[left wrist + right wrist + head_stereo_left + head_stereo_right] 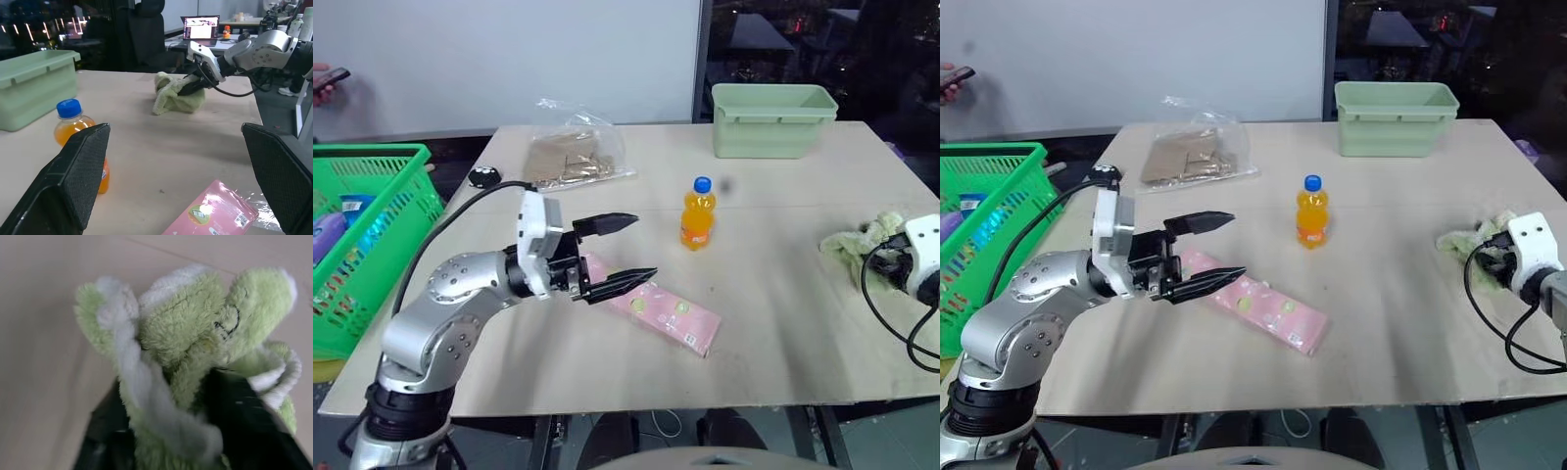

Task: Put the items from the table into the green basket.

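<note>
- The left gripper (619, 253) hovers above the table (773, 323) with its two black fingers spread wide and nothing between them, pointing toward 3 o'clock in the head views.
- Just below its lower finger lies the long pink box (658, 311) with pastel dots, flat on the top; small label patches show on it, too small to read.
- The right gripper (188, 87) is at the table's 3 o'clock edge, its fingers pushed into the pale green plush toy (195, 347); fabric sits between the two black fingers, but whether they pinch it cannot be told.
- The orange drink bottle (697, 214) with a blue cap stands upright near the middle, with bare tabletop on all sides; its label is unreadable.
- Broad open table lies between the bottle and the plush toy, and along the near edge at 6 o'clock.
- The clear bag (570, 155) of brown contents lies at about 11 o'clock, near the far edge.
- A pale green tub (771, 119) stands at 1 o'clock by the far edge.
- The green basket (374, 162) sits off the table's 9 o'clock side and holds a blue packet (356, 206) and a purple item (327, 235).
</note>
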